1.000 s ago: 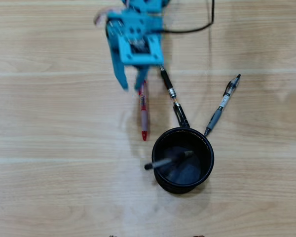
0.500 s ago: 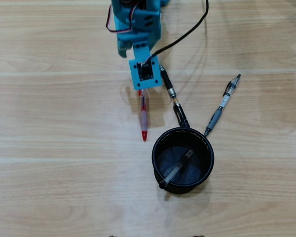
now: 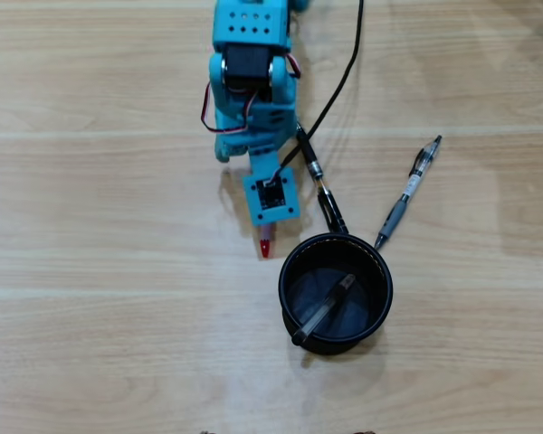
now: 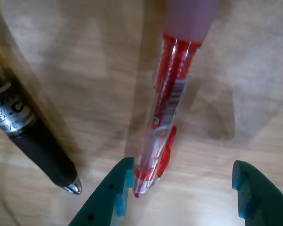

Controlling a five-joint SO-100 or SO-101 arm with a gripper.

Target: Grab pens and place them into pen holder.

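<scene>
Arm: the blue arm [image 3: 251, 81] reaches down from the top centre of the overhead view, its wrist camera plate over the red pen.
Gripper: in the wrist view the gripper [image 4: 181, 188] shows two teal fingertips at the bottom edge, spread apart, gripping nothing.
Red and white pen: in the wrist view the red and white pen [image 4: 172, 99] lies on the wood, running from top centre down to the left fingertip, its clip end just beside that tip. In the overhead view only its red tip [image 3: 265, 246] shows below the arm.
Black pen: the black pen [image 3: 320, 184] lies diagonally, right of the arm, its lower end at the holder's rim.
Grey-sleeved pen: the clear pen with grey sleeve [image 3: 405, 194] lies upper right of the holder.
Pen holder: the black round pen holder [image 3: 380, 298] stands lower centre-right, with one dark-capped pen [image 3: 324, 309] leaning inside.
Table: light wooden tabletop [image 3: 109, 271].
</scene>
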